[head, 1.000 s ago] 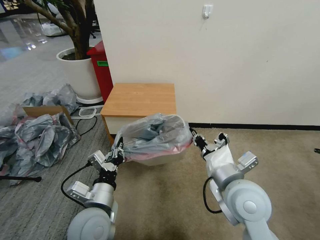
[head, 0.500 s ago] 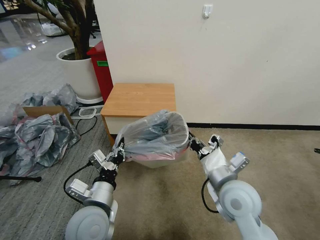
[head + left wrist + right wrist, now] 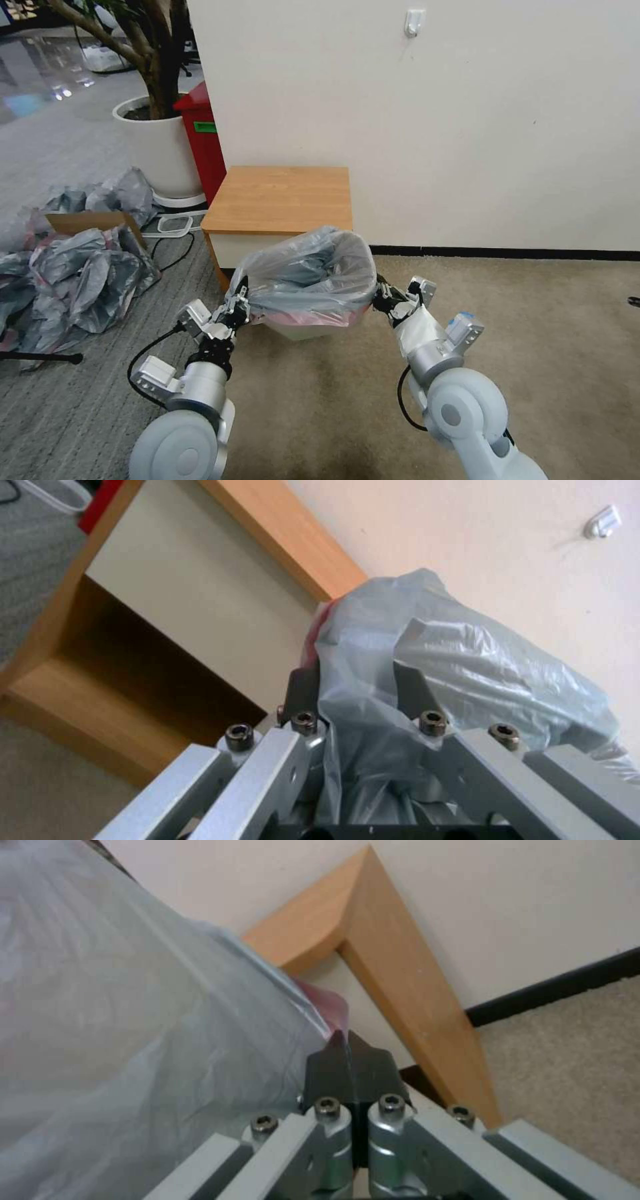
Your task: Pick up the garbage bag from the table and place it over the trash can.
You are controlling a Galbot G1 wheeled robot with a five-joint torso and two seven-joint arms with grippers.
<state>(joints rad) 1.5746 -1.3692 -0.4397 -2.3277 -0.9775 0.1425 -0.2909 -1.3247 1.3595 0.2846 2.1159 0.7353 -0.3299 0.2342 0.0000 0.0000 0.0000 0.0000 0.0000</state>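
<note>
The garbage bag (image 3: 310,280) hangs open over the trash can (image 3: 300,327), which stands on the carpet just in front of the front edge of the bench. The mouth of the bag is spread wide, and its pink rim lies low around the top of the can, whose cream wall shows below the plastic.

The left tool (image 3: 237,301) is at the left side of the bag. In the left wrist view its two dark fingers (image 3: 303,690) stand apart with a fold of grey plastic between them, so I judge that it is nearly shut and the film is held in its grip. The right tool (image 3: 381,295) is at the right side, and in the right wrist view the jaws are pressed together on a thin edge of the pink rim.

In my judgement the bag is nearly seated but not yet secure. The left side can slip out, if the fingers there open too soon. The thin film can also tear at the right pinch if the arms pull apart too strongly. If the rim does not go under the rolled edge on all sides, the bag can spring back up, and a hard pull can drag the light can.
</note>
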